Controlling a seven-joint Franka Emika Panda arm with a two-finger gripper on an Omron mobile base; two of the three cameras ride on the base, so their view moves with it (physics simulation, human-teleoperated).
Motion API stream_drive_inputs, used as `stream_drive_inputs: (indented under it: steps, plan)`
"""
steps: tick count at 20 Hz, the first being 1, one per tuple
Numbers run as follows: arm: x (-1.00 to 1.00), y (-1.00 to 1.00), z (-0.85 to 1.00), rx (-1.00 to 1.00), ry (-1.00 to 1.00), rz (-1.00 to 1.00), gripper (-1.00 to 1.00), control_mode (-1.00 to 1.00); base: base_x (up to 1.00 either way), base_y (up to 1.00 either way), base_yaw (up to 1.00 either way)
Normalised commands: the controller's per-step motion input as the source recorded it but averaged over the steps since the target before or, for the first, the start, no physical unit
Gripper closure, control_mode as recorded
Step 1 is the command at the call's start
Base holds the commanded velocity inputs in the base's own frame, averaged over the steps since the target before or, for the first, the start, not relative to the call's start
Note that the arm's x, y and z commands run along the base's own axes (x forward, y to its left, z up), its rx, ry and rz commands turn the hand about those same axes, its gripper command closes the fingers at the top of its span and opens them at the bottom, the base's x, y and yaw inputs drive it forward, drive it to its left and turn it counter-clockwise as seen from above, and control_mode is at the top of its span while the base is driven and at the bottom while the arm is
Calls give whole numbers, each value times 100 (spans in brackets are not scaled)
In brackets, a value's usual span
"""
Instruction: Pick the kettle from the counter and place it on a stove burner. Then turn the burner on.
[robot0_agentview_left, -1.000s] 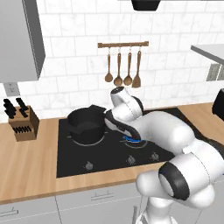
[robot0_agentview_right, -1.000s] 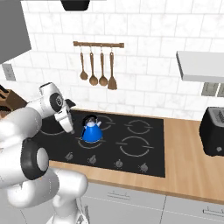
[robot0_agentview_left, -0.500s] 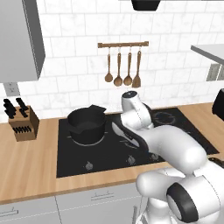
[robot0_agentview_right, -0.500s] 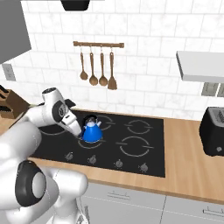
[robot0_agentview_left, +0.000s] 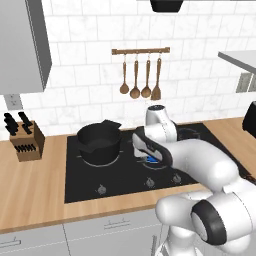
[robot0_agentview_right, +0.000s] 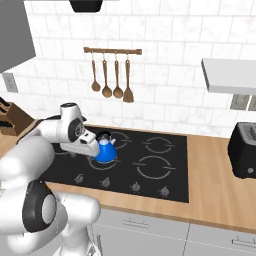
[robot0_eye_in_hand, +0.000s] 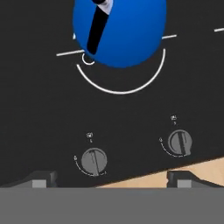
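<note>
The small blue kettle with its black arched handle stands upright on a ring burner of the black cooktop. In the hand view the kettle sits at the top, and two burner knobs lie below it near the cooktop's front edge. My gripper is open, fingertips wide apart with nothing between them. It hovers just left of the kettle, over the cooktop. In the left base view my hand hides most of the kettle. The wood-grain counter surrounds the cooktop.
A black pot sits on the left back burner. A knife block stands on the counter at far left, and a dark toaster at far right. Wooden utensils hang on a wall rail.
My hand has come down and to the right, closer to the cooktop beside the kettle. The kettle stays in place on its burner.
</note>
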Motion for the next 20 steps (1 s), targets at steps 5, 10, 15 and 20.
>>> stream_drive_inputs:
  steps: [5,10,15,20]
  plan:
    - [-4,7,-39,4,14,15,-100,-100,0,0,0]
    - [-14,14,-50,0,8,10,-100,-100,0,0,0]
    - [-22,13,-48,0,6,5,-100,-100,0,0,0]
    - [-11,2,-36,0,6,1,-100,-100,0,0,0]
